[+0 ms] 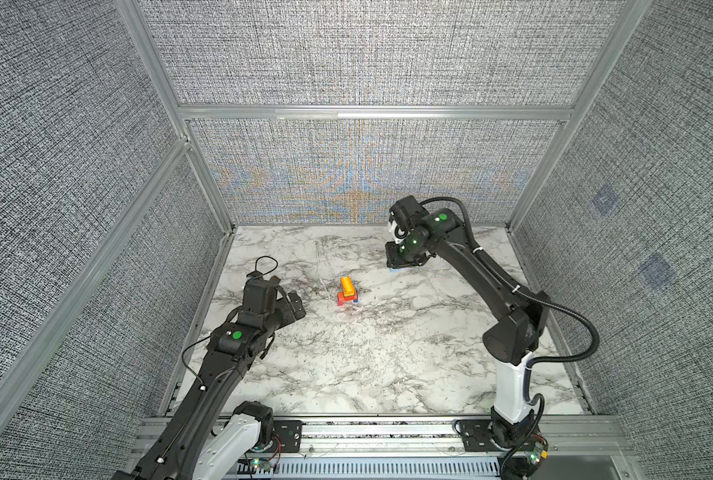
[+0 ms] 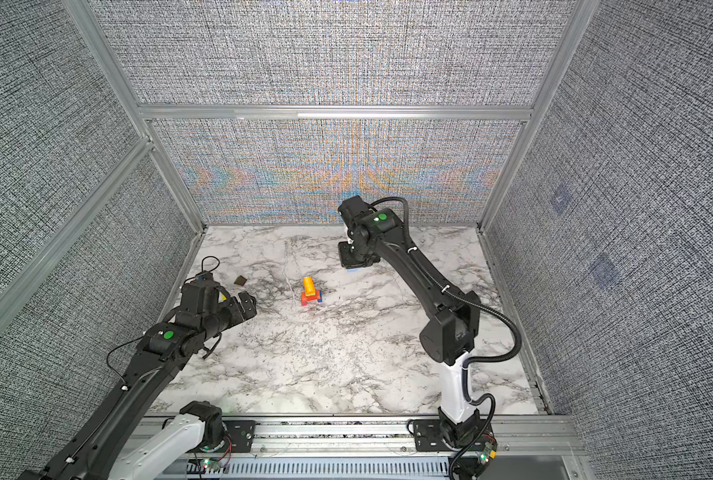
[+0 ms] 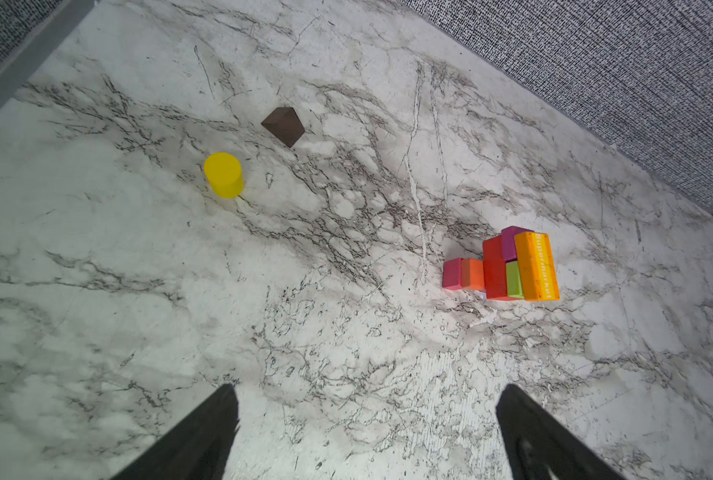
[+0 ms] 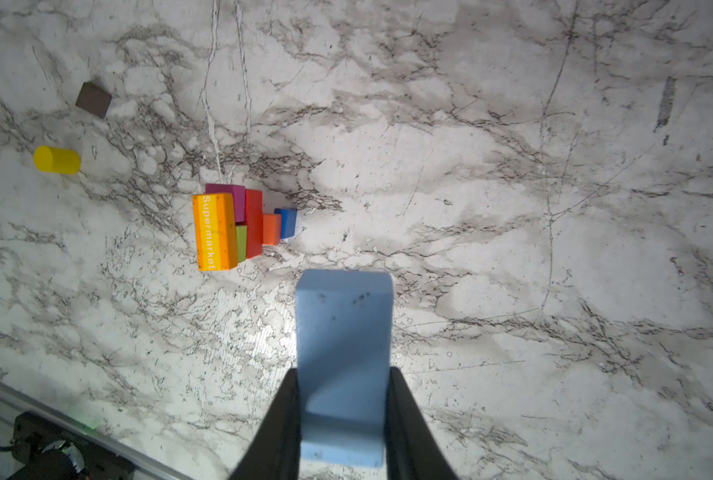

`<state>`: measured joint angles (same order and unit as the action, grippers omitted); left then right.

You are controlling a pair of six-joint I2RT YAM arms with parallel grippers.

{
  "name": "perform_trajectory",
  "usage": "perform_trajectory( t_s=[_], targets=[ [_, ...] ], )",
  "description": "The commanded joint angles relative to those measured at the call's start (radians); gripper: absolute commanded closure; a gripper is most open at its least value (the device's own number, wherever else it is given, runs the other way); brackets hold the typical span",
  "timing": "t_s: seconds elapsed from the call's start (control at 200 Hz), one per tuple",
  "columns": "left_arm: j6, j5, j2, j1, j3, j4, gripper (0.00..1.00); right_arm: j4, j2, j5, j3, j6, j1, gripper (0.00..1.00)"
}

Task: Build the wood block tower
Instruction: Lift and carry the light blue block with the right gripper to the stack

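A: What encloses the scene?
B: Grey woven-fabric walls [image 1: 346, 54] on an aluminium frame [image 1: 371, 112], around a white marble-patterned table [image 1: 388, 353] veined in grey.
A: And the arms?
B: The left gripper [image 3: 369, 392] has its fingers spread wide with nothing between them, near the table's left edge. The right gripper [image 4: 342, 372], toward the back, pinches a light blue block [image 4: 342, 316].
A: Where's the tower?
B: The tower [image 1: 347, 291] stands near the table's middle, between the grippers. It has red, blue, magenta and lime pieces, topped by an orange brick [image 4: 215, 232] reading "Supermarket" in white.
A: Any loose ones?
B: A yellow cylinder [image 3: 223, 174] and a brown block [image 3: 284, 126], apart from the tower on its left.
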<state>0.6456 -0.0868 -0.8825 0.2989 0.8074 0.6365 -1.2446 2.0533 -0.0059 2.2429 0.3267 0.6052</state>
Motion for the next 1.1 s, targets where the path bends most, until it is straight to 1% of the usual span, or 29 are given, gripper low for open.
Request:
perform_trajectory(
  t_s=[0.0,0.13,0.435,0.535,0.695,0.76,1.09],
  targets=[
    [0.008,0.016,0.001,0.000,-0.011,-0.001,0.01,-0.146,0.054,-0.009,0.096,-0.016,0.031,0.79],
    [0.030,0.002,0.005,-0.001,-0.042,-0.024,0.01,-0.180,0.110,-0.012,0.179,-0.004,0.065,0.79],
    [0.057,-0.060,0.080,-0.001,-0.149,-0.103,0.01,-0.118,0.175,0.004,0.205,0.041,0.135,0.79],
    [0.065,-0.067,0.084,-0.001,-0.182,-0.133,0.01,-0.117,0.207,0.006,0.247,0.060,0.152,0.79],
    [0.077,-0.053,0.062,-0.001,-0.228,-0.192,0.01,-0.106,0.261,0.016,0.311,0.086,0.180,0.79],
    [0.076,-0.051,0.052,-0.001,-0.242,-0.212,0.01,-0.085,0.272,0.031,0.318,0.095,0.192,0.79],
    [0.077,-0.030,-0.017,-0.001,-0.292,-0.327,0.01,-0.043,0.337,0.038,0.368,0.123,0.211,0.79]
  ],
)
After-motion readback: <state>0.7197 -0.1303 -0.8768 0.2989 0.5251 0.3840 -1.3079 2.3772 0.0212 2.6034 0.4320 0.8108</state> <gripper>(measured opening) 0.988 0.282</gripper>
